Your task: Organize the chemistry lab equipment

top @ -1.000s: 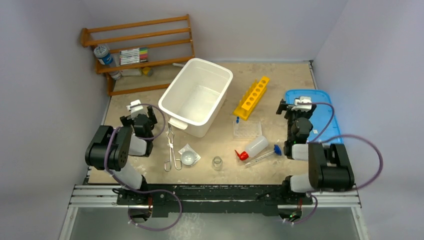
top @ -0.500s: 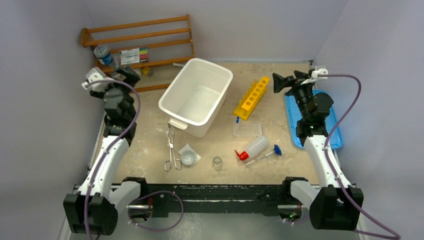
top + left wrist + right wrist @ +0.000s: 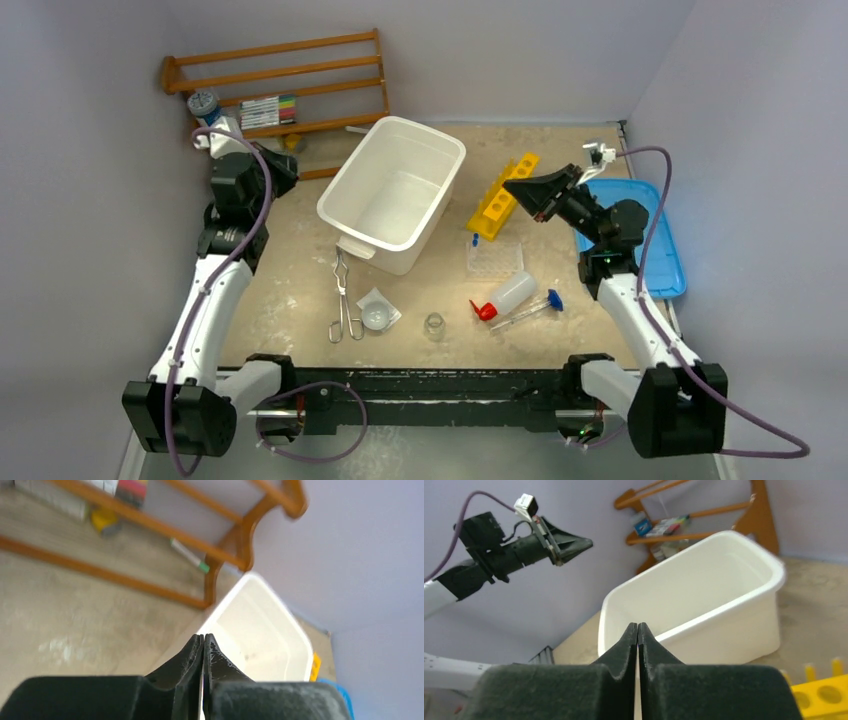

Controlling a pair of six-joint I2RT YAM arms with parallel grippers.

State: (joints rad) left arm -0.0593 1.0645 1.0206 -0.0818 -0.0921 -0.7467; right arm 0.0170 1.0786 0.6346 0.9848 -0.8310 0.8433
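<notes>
the table (image 3: 290, 270) carries a white tub (image 3: 398, 252), yellow rack (image 3: 505, 193), blue tray (image 3: 660, 255), tongs (image 3: 345, 300), jar (image 3: 434, 326), squeeze bottle (image 3: 510, 293) and wooden rack (image 3: 290, 75).

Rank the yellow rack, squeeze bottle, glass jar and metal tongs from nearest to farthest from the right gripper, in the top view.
From the right gripper:
1. yellow rack, right beside the fingertips
2. squeeze bottle, nearer the arm bases
3. glass jar, near edge, centre
4. metal tongs, farthest left
</notes>
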